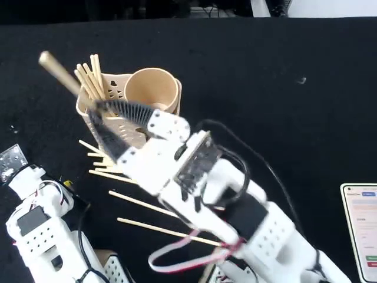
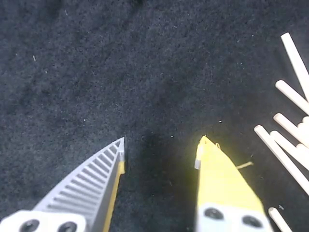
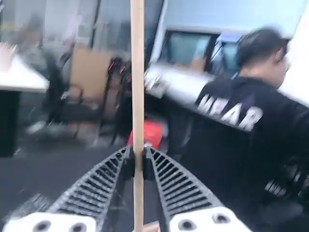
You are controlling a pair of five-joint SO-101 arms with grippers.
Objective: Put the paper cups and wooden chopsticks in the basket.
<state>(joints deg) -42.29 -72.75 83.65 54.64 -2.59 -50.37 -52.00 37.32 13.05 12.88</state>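
A beige basket [image 1: 115, 97] stands at the back left with a paper cup [image 1: 152, 88] and several wooden chopsticks [image 1: 89, 73] in it. My right gripper [image 1: 94, 111] hovers at the basket's front, shut on one chopstick [image 1: 59, 71] that points up and away to the left. The right wrist view has that chopstick [image 3: 137, 96] clamped upright in the right gripper [image 3: 137, 162]. Several loose chopsticks [image 1: 141, 203] lie on the black table in front of the basket. My left gripper [image 2: 161, 147] is open just above the cloth, with loose chopsticks [image 2: 289, 135] off to one side.
The left arm [image 1: 35, 224] sits at the near left corner. A phone-like screen [image 1: 360, 224] lies at the right edge. The black tablecloth [image 1: 283, 106] is bare at the back right.
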